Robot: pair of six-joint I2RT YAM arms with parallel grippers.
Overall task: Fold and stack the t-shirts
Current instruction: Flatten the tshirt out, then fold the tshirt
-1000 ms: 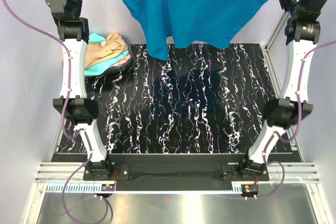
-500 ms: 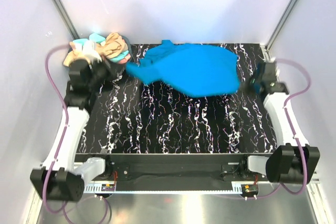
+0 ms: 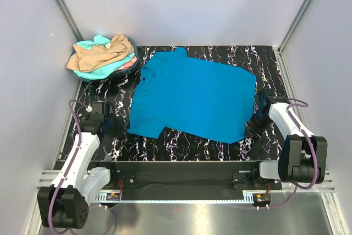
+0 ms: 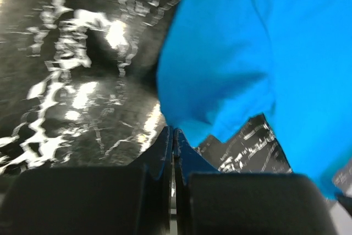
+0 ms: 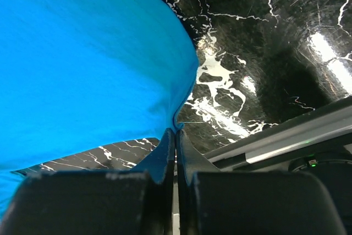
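A bright blue t-shirt (image 3: 192, 94) lies spread flat on the black marbled table (image 3: 181, 147). My left gripper (image 3: 122, 126) sits low at its near left corner, jaws shut, with the blue cloth (image 4: 247, 53) running down into the fingertips (image 4: 166, 136). My right gripper (image 3: 249, 127) is at the near right corner, shut on the hem of the blue cloth (image 5: 82, 53), which folds in between its tips. More t-shirts lie bunched at the back left: a tan one (image 3: 102, 53) on top, a mint one (image 3: 88, 73) and a coral one (image 3: 128, 64) under it.
White walls and metal corner posts (image 3: 63, 4) close in the table on three sides. A metal rail (image 3: 181, 182) with both arm bases runs along the near edge. Bare table shows in front of the shirt and at the back right (image 3: 264, 59).
A second ago both arms held the blue t-shirt high in the air. They swung it down and toward the near edge, and it now lies flat.
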